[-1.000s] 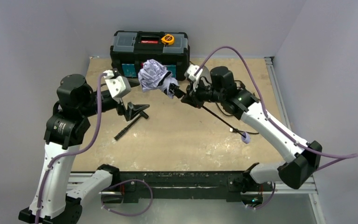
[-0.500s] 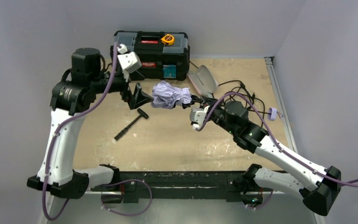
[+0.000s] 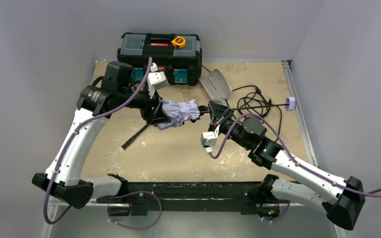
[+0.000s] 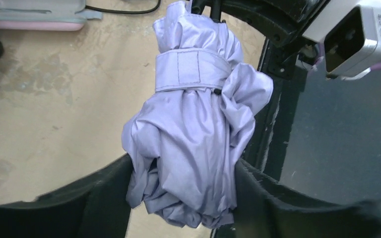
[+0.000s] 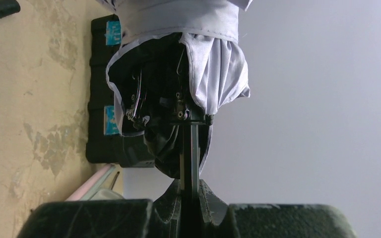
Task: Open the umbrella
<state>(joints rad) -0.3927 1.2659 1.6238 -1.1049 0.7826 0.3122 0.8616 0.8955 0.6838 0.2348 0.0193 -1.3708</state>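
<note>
The umbrella [image 3: 179, 112] is folded, a pale lavender bundle held level above the table between both arms, with its strap [image 4: 191, 70] still wrapped round it. My left gripper [image 3: 157, 112] is closing on the bundle's free end; its fingers [image 4: 283, 203] press the fabric [image 4: 193, 144] from both sides. My right gripper [image 3: 213, 112] is shut on the thin black shaft [image 5: 190, 148], just behind the black lining [image 5: 158, 99]. The shaft runs right to the small lavender handle [image 3: 290, 104].
A black toolbox [image 3: 159, 52] with a yellow tape measure [image 3: 178, 41] stands at the back. A pinkish sleeve [image 3: 217, 85] and a black cable [image 3: 255, 99] lie at the right. A black tool [image 3: 135, 137] lies under the left arm.
My left arm has moved down a little by the umbrella and is closing on its fabric end. The right arm has kept its hold and turned the umbrella more level.
</note>
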